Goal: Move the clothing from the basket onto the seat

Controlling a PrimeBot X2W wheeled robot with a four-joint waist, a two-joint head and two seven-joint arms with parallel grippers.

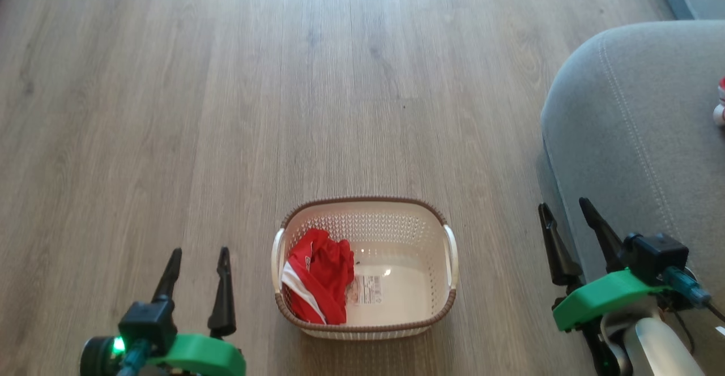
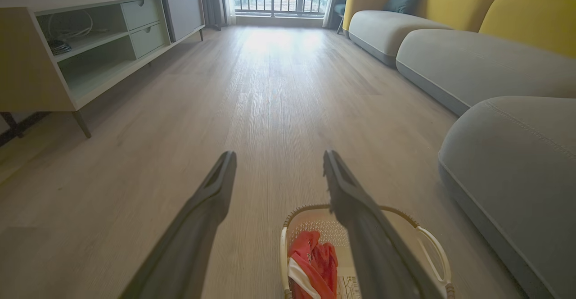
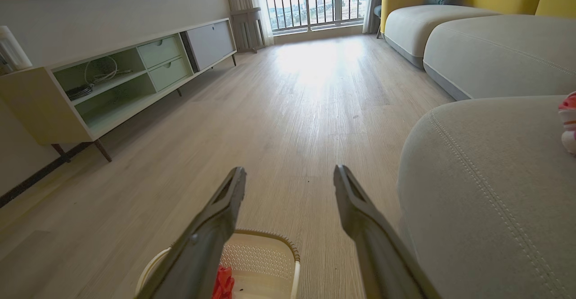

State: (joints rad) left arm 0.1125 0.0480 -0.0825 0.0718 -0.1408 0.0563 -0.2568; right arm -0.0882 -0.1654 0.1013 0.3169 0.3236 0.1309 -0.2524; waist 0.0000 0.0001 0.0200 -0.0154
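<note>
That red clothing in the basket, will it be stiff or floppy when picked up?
Probably floppy: the clothing lies crumpled in soft folds, so it should hang limp and unfurl when lifted. It looks thin, so likely light. Bunched against the left wall of the basket, it may drag over the rim.

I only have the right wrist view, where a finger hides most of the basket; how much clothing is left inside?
Observer: A single bunch of red clothing with a white stripe lies against the left wall of the basket; the rest of the bottom holds only a paper label.
Operator: Thank you. Where is the left hand?
Observer: The left hand is open above the floor, left of the basket and apart from it.
</note>
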